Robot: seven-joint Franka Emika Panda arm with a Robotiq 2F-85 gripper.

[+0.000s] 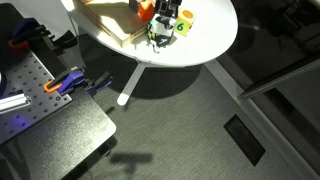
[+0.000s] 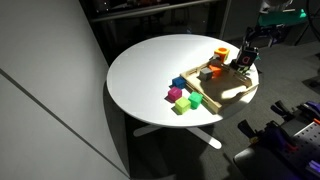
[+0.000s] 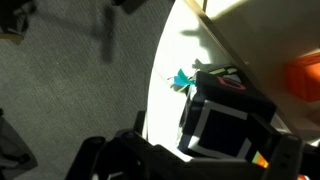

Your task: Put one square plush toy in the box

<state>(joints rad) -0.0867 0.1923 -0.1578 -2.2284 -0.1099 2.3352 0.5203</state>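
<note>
In the wrist view the square plush toy (image 3: pixel 228 122), black-faced with white edging, fills the space right in front of my gripper (image 3: pixel 212 148). The jaws stand open on either side of it and do not press on it. The tan box (image 3: pixel 262 30) lies just beyond the toy, and the toy rests outside it, at its edge. In both exterior views the gripper (image 1: pixel 161 27) (image 2: pixel 244 60) hangs low just outside the box (image 1: pixel 108 22) (image 2: pixel 222 92), over the round white table (image 1: pixel 205 45) (image 2: pixel 150 70).
An orange cube (image 1: pixel 147 8) (image 2: pixel 220 53) (image 3: pixel 305 80) sits close beside the gripper. A yellow-green cube (image 1: pixel 185 17) lies on its other side. Blue (image 2: pixel 180 82), pink (image 2: pixel 172 95) and green (image 2: pixel 183 104) cubes lie on the table next to the box. The table edge is near.
</note>
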